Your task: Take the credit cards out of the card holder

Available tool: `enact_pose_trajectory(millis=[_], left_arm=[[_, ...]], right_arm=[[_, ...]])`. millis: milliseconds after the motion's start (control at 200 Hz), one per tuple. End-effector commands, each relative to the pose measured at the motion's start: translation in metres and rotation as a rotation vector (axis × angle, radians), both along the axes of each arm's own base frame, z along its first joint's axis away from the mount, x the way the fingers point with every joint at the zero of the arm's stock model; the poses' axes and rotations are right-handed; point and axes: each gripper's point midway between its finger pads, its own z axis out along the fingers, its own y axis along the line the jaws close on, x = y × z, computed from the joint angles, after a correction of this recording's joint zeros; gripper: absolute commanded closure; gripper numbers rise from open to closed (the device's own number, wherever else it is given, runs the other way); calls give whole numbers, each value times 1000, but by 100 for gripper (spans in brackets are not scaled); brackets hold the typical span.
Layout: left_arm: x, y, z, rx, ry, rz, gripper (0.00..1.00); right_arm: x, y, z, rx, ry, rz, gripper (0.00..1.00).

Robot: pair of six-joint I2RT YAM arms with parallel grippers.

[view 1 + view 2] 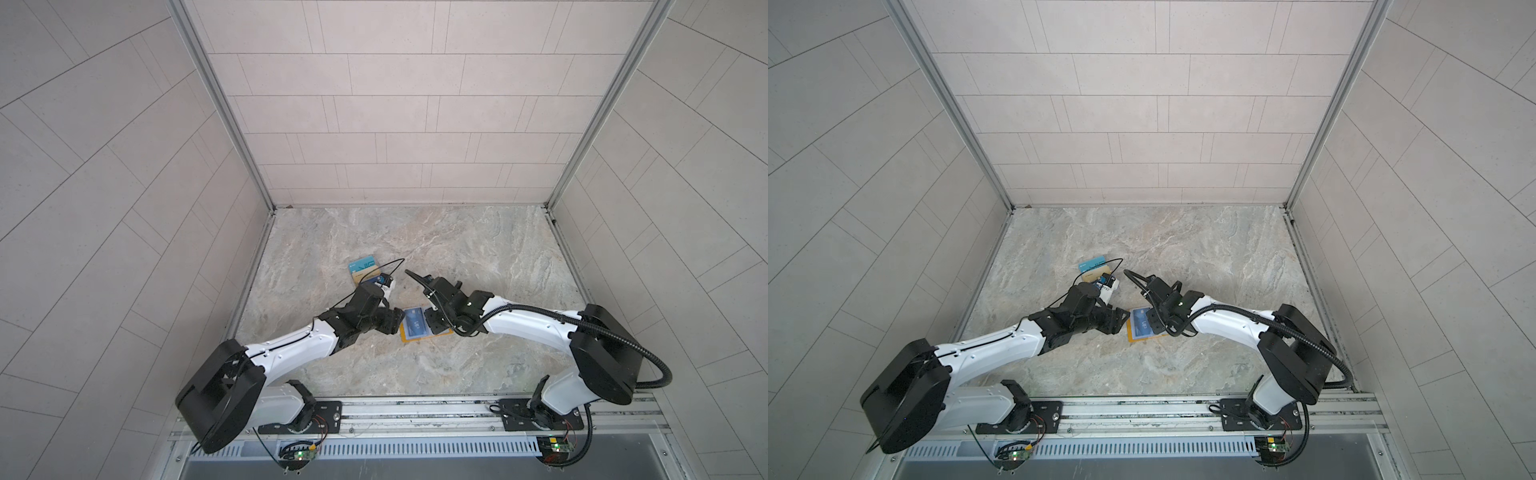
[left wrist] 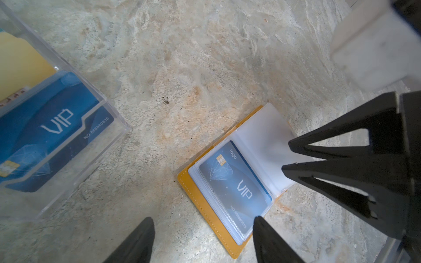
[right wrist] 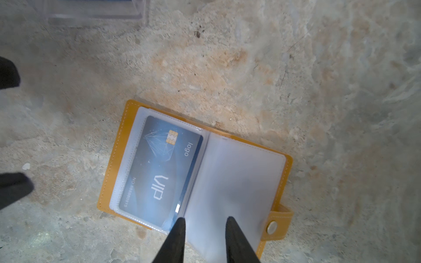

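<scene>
Closest to the robot, between its two arms, the card holder (image 3: 112, 170) lies open and flat on the table (image 3: 250, 68), like a little book. It is yellow and looks like leather, with pale stitches round its edge and a round metal snap (image 3: 272, 226) on a small tab. Inside are see-through plastic pockets that look soft and a bit cloudy. A blue VIP card (image 3: 159, 168) sits in one pocket, so this card is not out yet. It is thin, flat and shiny, with a tiny gold chip. The empty pocket page (image 3: 239, 182) lies beside it. The right gripper (image 3: 206, 218) has its two thin black fingers a little apart on that empty page, with nothing between them. I think it is pushing down so the holder stays open and does not slide. The left gripper (image 2: 202, 218) has its fingers wide apart and holds nothing. One finger is right by a corner of the card; I cannot tell if it touches. I think it is getting ready to pull the card out. Farther away stands a clear, hard plastic stand (image 2: 107, 113) with steps. It holds another blue card (image 2: 45, 127) and a yellow card (image 2: 20, 63) behind it. The table looks like stone, with gray and tan swirls.
</scene>
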Motion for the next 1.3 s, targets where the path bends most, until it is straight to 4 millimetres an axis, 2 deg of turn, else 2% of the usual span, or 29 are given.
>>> enact_pose_trajectory(millis=[0,245,360,446,536,836,1086,1297], left_arm=[[5,-4,6,-15,-15,11,28],[6,-9,3,-24,-3,6,30],[4,-13,0,-19,1,-2,31],[2,-17,-4,-13,13,-16,35],[1,-22,-9,-2,26,-28,41],[2,-32,-27,6,67,-33,51],[2,-37,-38,6,88,-36,52],[2,-35,-47,25,102,-25,53]], right_arm=[[6,-9,7,-29,-49,-32,66],[6,-24,4,-96,-51,-32,61],[9,-38,12,-148,-98,-52,56],[10,-49,17,-195,-129,-54,50],[10,-55,15,-226,-123,-41,47],[12,-47,0,-239,-84,-4,45],[19,-41,-16,-276,-51,5,44],[25,-53,-15,-339,-84,-57,44]])
